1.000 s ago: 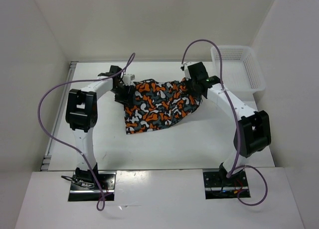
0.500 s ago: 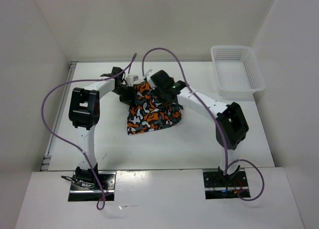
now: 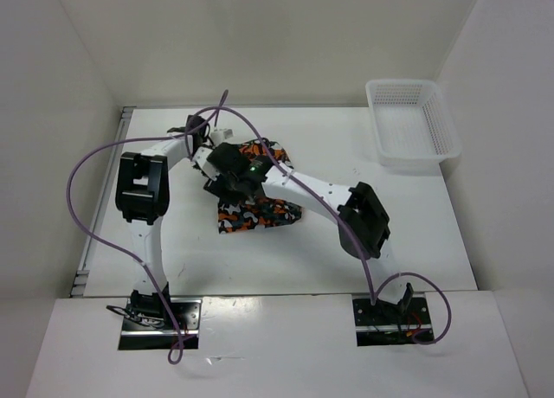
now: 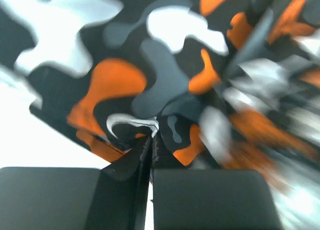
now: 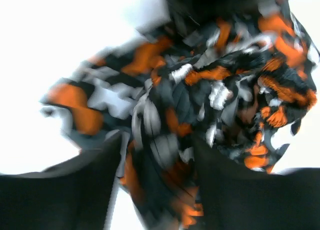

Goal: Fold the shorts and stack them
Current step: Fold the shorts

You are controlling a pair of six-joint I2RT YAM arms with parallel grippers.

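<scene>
Reaching across the desk point(image 3: 433, 242), the right arm point(image 3: 316, 190) has swung from the basket side over to the left half. The shorts point(image 3: 258, 215), spread wide at the middle a second ago, now lie doubled into a narrow bundle left of centre. The white basket point(image 3: 414, 125) sits unmoved at the far right corner. The left pincer point(image 4: 151, 140) has pressed together on a fabric edge. The right pincer point(image 5: 157, 145), clamped before, now stands spread over bunched cloth.
</scene>
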